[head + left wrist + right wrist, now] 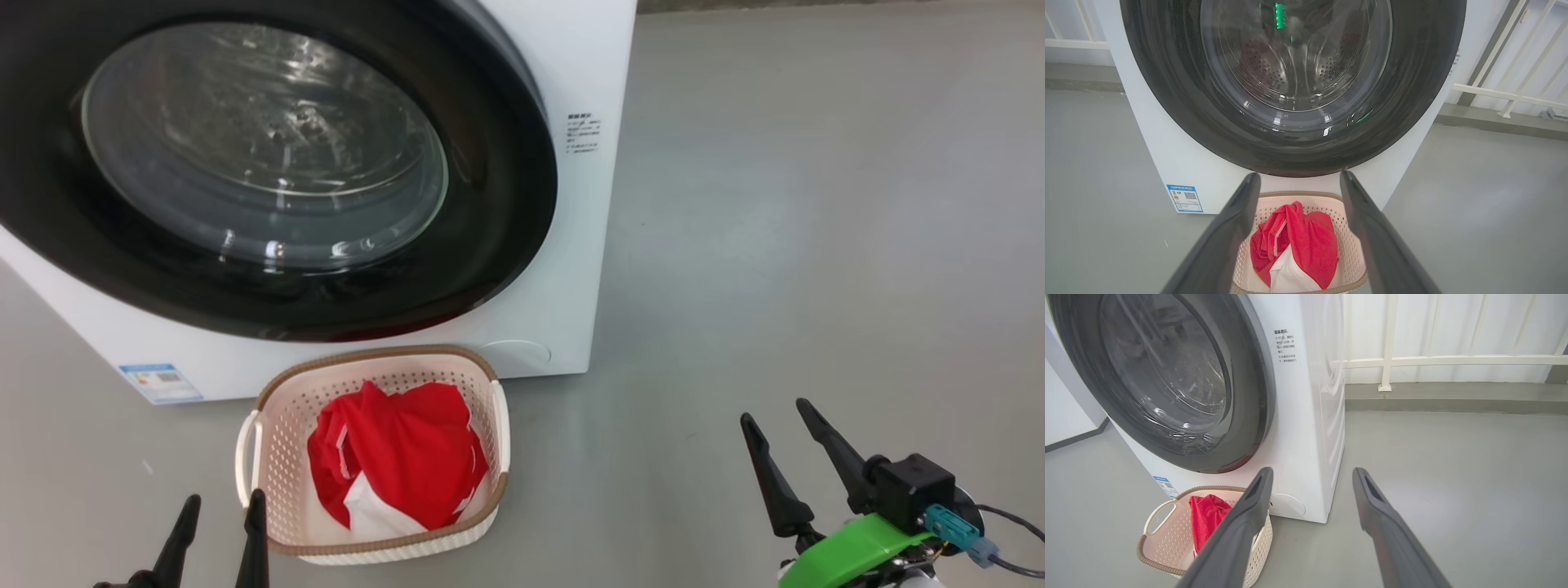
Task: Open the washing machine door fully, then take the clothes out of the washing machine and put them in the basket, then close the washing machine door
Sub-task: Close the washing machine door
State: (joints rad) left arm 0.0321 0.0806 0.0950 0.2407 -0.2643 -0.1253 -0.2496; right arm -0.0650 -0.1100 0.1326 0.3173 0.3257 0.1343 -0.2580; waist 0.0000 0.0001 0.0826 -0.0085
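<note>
The washing machine (563, 269) stands on the floor with its black-rimmed door (490, 220) lying flat against its front, glass window bulging out. Through the glass in the left wrist view the steel drum (1294, 69) shows. The red and white clothes (400, 461) lie bunched in the cream basket (282, 425) right below the door. My left gripper (222, 505) is open beside the basket's left handle, nothing between its fingers. My right gripper (774, 412) is open at the lower right, well away from the basket, and holds nothing.
Bare grey floor (816, 204) stretches to the right of the machine. A white railing (1453, 359) and a low kerb run along the back wall. A blue label (161, 382) sits on the machine's lower left corner.
</note>
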